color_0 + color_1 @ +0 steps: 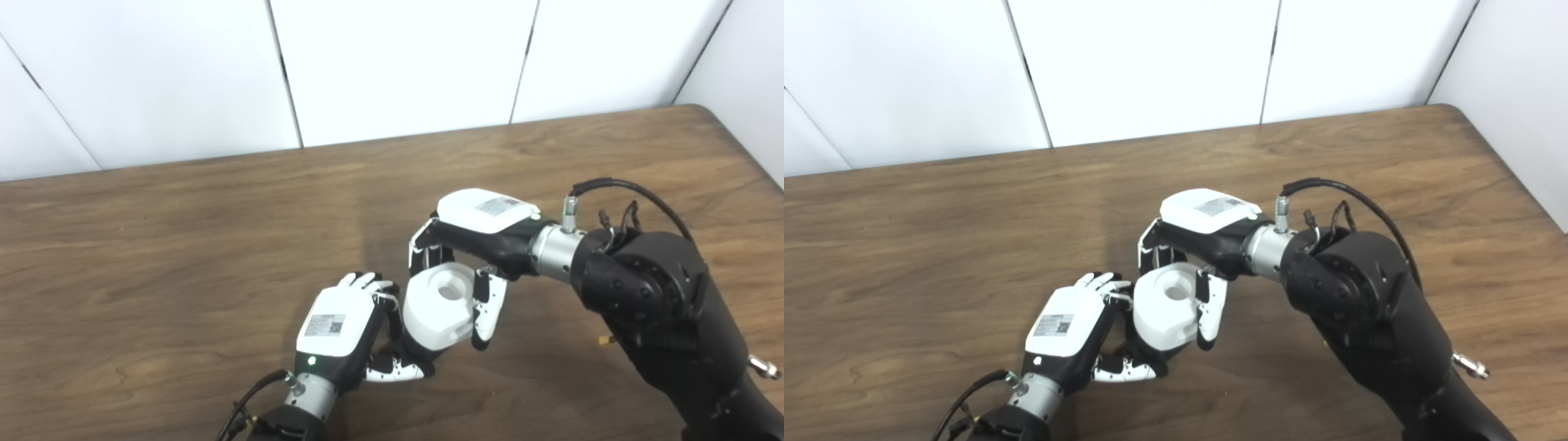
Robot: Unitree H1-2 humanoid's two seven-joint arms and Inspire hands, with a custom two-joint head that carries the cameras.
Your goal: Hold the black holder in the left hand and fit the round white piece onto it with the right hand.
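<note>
Round white piece with central hole, gripped by the right hand's fingers

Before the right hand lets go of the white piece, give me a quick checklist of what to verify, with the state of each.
1. Right hand fingers around the white piece: ok.
2. Left hand closed under the piece: ok.
3. Black holder in the left hand: only a dark bit shows; cannot tell.
4. Piece fully seated on holder: cannot tell, joint hidden.
5. Piece's hole facing up, unobstructed: ok.
6. Table near the hands free of objects: ok.
</note>
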